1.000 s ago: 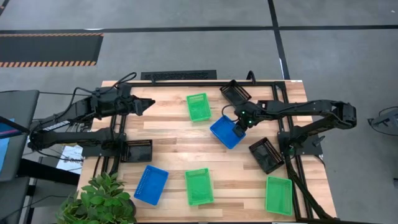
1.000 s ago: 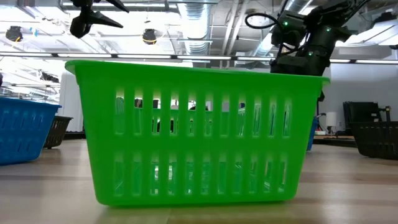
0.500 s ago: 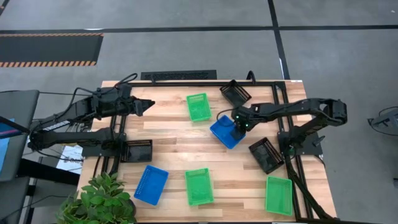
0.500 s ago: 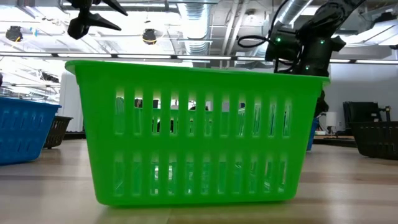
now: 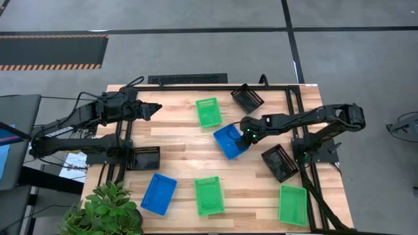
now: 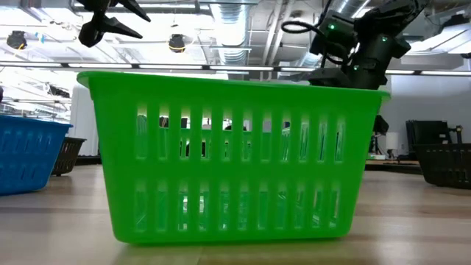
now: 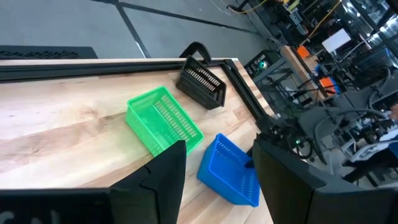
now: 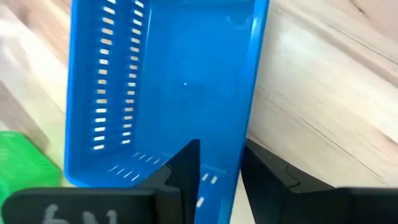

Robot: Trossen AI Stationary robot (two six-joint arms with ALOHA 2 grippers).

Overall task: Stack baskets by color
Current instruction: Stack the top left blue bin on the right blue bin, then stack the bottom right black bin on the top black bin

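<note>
My right gripper (image 5: 245, 136) is part open astride the wall of a blue basket (image 5: 228, 141) near the table's middle; the left wrist view shows this blue basket (image 7: 230, 169) tilted. My left gripper (image 5: 157, 109) hangs open and empty above the far left of the table, with its fingers apart in its wrist view (image 7: 217, 152). A green basket (image 5: 208, 111) stands just beyond this blue one. On the near side stand a second blue basket (image 5: 159, 193) and two green baskets (image 5: 209, 195) (image 5: 292, 205). My right gripper straddles one side wall of the blue basket without gripping it, close to a corner. One finger (image 8: 186, 168) is inside the basket and the other (image 8: 268, 175) is outside. The fingers slant down from the table's right. Whether the basket's lower end touches the table, I cannot tell.
Black baskets (image 5: 144, 157) stand at the far right (image 5: 247, 98), by the right arm's base (image 5: 279, 162) and by the left arm's base. A potted plant (image 5: 104, 209) sits at the near left corner. In the low view a green basket (image 6: 232, 158) fills the foreground.
My right gripper has moved toward the table's left edge and slightly down, rolling its wrist. The blue basket has gone with it, shifted left and turned about, so it now lies closer to the far green basket.
</note>
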